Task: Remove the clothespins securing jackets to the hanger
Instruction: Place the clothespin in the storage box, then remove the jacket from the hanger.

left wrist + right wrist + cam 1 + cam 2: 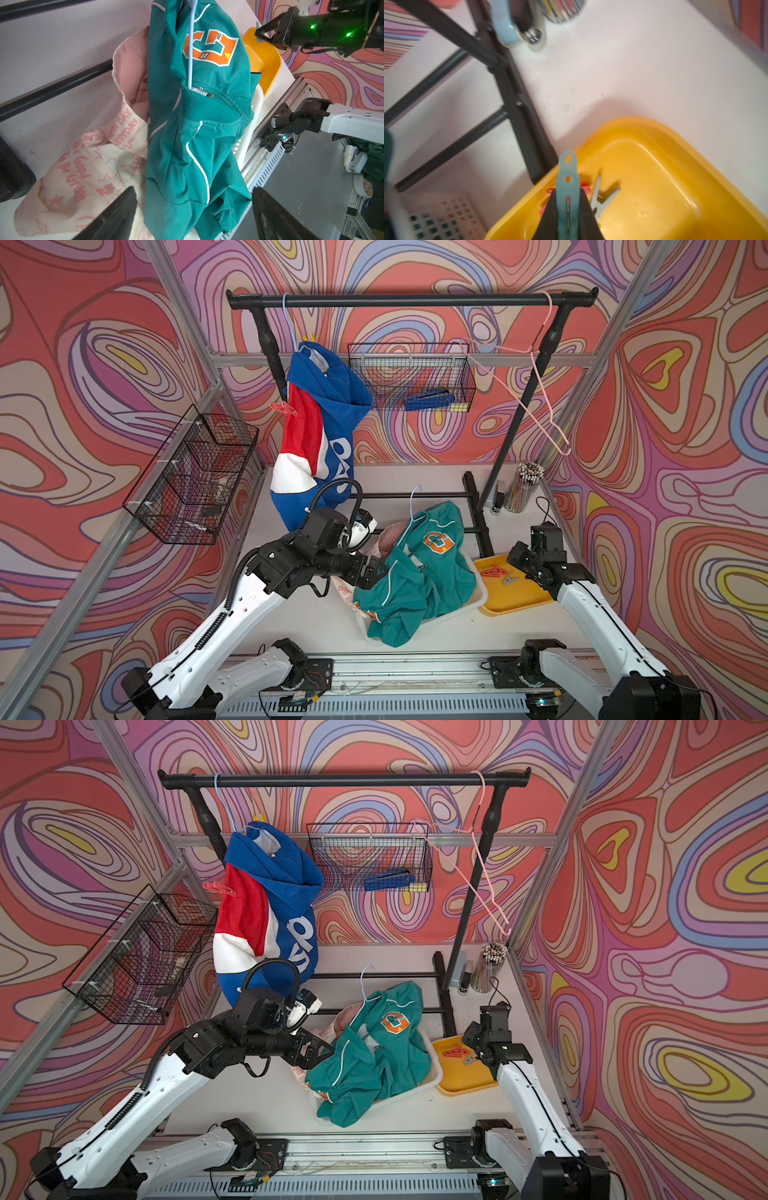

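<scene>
While the right hand [568, 196] pinches a teal clothespin [568, 166] lengthwise, apparently over the lower-right yellow tray [521, 598], the left hand [193, 190] stands spread.

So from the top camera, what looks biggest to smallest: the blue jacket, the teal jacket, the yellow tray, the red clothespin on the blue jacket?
1. Blue jacket and teal jacket: about alike in a top view; the blue one hangs nearer the camera, so no ranking.
2. Yellow tray.
3. Red clothespin.
</scene>
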Controlling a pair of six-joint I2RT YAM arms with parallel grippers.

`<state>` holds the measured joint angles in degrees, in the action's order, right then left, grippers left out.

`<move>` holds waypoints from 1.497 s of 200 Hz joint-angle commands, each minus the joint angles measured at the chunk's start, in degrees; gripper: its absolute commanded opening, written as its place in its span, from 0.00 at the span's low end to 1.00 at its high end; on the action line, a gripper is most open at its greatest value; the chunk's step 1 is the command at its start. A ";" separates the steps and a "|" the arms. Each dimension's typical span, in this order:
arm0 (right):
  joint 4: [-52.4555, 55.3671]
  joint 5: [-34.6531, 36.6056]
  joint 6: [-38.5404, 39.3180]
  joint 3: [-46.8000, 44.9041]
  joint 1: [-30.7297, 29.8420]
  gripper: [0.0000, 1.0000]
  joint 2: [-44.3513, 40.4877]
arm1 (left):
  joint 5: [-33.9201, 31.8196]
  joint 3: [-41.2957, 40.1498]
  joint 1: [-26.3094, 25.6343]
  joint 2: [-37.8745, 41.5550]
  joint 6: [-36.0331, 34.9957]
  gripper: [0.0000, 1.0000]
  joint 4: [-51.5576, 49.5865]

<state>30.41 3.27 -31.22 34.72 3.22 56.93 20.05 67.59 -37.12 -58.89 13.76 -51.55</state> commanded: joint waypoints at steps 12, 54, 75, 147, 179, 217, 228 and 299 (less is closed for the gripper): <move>-2.76 -5.46 -6.07 -2.09 3.01 0.00 2.33 | -0.21 -1.40 -0.04 1.21 0.30 0.88 1.59; -2.38 -3.02 -8.39 -1.31 3.02 0.53 2.49 | -0.10 -2.32 -0.05 2.12 0.22 0.88 1.23; -1.75 -1.87 -6.64 0.19 2.97 0.69 -0.19 | 0.29 -2.95 -0.10 2.60 0.13 0.89 1.26; -8.22 13.53 6.16 18.36 -36.84 0.52 -2.68 | 4.21 -5.35 -0.14 2.82 -1.99 0.85 1.46; -18.80 15.00 15.73 21.76 -51.72 0.65 2.61 | 3.06 -6.56 -0.10 0.95 -1.13 0.85 2.35; -24.40 11.18 18.02 22.72 -54.35 0.65 7.12 | 2.43 -6.39 -0.14 -0.31 -0.49 0.84 2.38; -24.64 11.27 18.04 23.17 -54.38 0.64 8.40 | 2.36 -6.42 -0.14 -0.10 -0.31 0.84 2.44; -26.47 12.84 20.59 25.88 -54.33 0.54 15.05 | 2.08 -7.88 -0.14 1.45 -0.16 0.84 1.88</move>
<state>5.52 15.31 -12.47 57.95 -50.98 70.17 22.46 60.84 -37.15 -58.19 13.54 -49.84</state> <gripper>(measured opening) 0.552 0.841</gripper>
